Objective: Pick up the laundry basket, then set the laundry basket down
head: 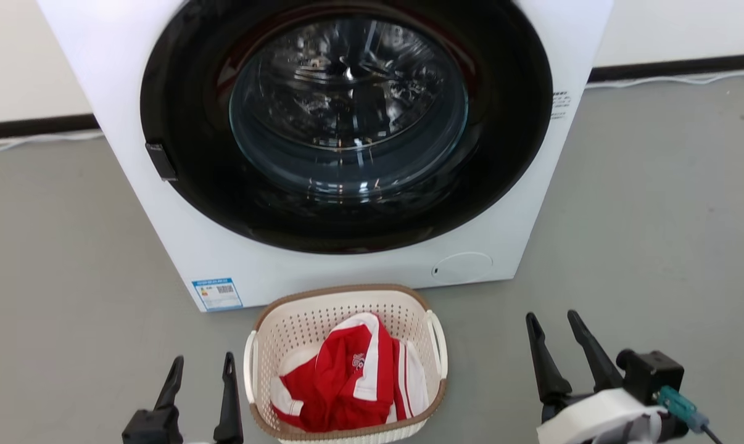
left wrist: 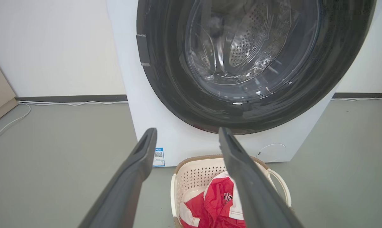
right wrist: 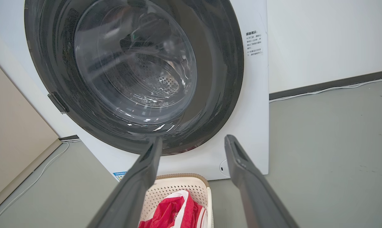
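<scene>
My left gripper (head: 203, 361): fingers spread apart with nothing between them, pointing toward the washer. It stands just beside the basket's left side without touching it.
My right gripper (head: 553, 317): fingers apart too, and empty. It stands off the basket's right side with a strip of bare floor in between.
Laundry basket (head: 342, 288): upright on the floor between my two grippers, with cream perforated walls and a brown woven-look rim. Its far end is close to the foot of the washing machine.
Handles: one white loop on each long side. The left handle (head: 249, 365) is near my left fingers, and the right handle (head: 438, 345) is well clear of my right ones.
Garment (head: 341, 382): red with white bands, crumpled inside the basket.
Washing machine (head: 285, 271): white front-loader directly behind the basket. Its round dark door (head: 347, 123) faces me, and the drum shows through the glass.
Sticker (head: 216, 293): a blue label low on the machine's front, on my left.
Floor (head: 70, 246): grey, with a white cable along the dark skirting at the wall.
</scene>
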Available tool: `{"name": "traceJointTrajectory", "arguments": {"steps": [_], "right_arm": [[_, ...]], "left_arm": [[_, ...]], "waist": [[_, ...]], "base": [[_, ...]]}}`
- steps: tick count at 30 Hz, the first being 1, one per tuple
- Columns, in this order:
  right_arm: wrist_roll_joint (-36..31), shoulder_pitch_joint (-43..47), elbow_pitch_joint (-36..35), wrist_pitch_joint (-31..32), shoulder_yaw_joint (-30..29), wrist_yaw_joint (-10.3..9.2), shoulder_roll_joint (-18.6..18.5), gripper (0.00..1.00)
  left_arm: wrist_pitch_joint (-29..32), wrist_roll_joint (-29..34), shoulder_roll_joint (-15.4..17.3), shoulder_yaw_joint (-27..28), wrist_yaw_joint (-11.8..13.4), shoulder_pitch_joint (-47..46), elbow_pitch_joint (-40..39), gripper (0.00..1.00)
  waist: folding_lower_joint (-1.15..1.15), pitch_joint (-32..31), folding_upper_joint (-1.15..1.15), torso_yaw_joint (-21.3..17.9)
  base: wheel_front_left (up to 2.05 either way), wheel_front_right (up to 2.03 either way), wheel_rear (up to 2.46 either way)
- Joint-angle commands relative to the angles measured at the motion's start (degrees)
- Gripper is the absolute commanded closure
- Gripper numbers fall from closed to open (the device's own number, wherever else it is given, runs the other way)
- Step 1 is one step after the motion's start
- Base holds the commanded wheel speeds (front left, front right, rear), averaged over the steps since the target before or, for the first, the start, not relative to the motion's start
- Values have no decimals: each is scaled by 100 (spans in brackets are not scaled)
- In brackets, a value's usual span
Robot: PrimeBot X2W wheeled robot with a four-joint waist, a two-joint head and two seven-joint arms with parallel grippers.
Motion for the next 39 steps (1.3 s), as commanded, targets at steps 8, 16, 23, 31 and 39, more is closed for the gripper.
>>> {"name": "traceJointTrajectory", "arguments": {"steps": [8, 16, 23, 31, 39], "right_arm": [[-69, 391, -512, -62, -8, 36, 14, 0], [-7, 497, -604, -62, 16, 36, 14, 0], [-8, 525, -617, -62, 24, 36, 14, 0], [-14, 538, -645, -62, -41, 36, 14, 0], [35, 646, -354, 7, -195, -5, 16, 100]], "left_arm": [[-36, 112, -49, 256, 54, 345, -546, 0], [-36, 183, -59, 295, 26, 472, -686, 0], [-36, 300, -52, 291, -17, 521, -741, 0], [-36, 366, -52, 334, -24, 528, -766, 0], [5, 314, -105, 193, -19, 692, -452, 100]], "waist": [[0, -282, 0, -61], [0, -358, 0, -86], [0, -405, 0, -97], [0, -407, 0, -101], [0, -390, 0, -90]], "base": [[0, 0, 0], [0, 0, 0], [0, 0, 0], [0, 0, 0], [0, 0, 0]]}}
